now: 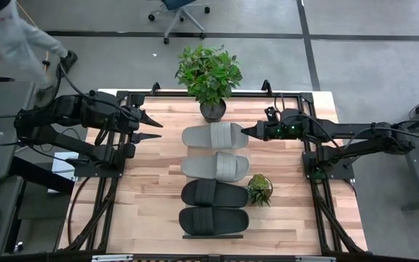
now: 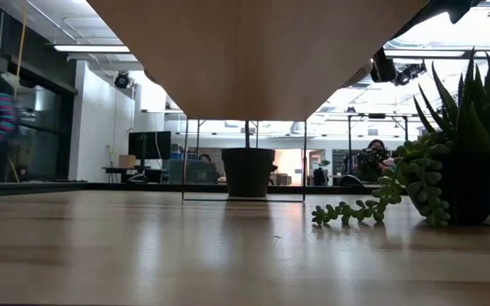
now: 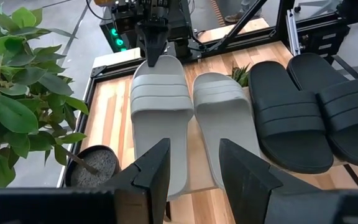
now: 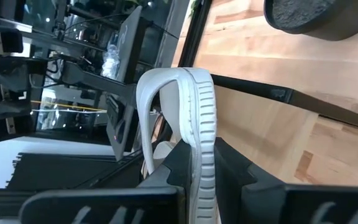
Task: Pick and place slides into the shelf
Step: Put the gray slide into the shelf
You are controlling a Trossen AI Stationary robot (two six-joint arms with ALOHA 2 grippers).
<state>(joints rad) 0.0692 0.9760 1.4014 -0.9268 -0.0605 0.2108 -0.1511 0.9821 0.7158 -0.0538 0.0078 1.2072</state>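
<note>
Four slides lie side by side in a row on the shelf [image 3: 202, 177], a pale board standing above the tabletop; its underside [image 2: 262, 51] fills the top of the low view. Two are light grey, at the far end [image 1: 214, 135] and beside it [image 1: 215, 166]. Two are black [image 1: 214, 193] [image 1: 213, 220], toward the near edge. My right gripper [image 1: 247, 132] is at the right end of the far grey slide [image 3: 160, 99] and shut on it. My left gripper [image 1: 157, 130] hovers open, left of the row, holding nothing. My right gripper pinches the far grey slide's sole [image 4: 205, 134] between its two fingers, at the end nearest the strap [image 4: 146, 102]. The fingers come about level from the table's right, along the slide's length. The slide lies flat beside the other grey one, its left part on the shelf.
A large potted plant [image 1: 209, 76] stands at the table's far edge, just beyond the grey slides. A small succulent [image 1: 260, 189] sits on the table to the right of the black slides. A person [image 1: 13, 36] is on the floor beyond the far left corner.
</note>
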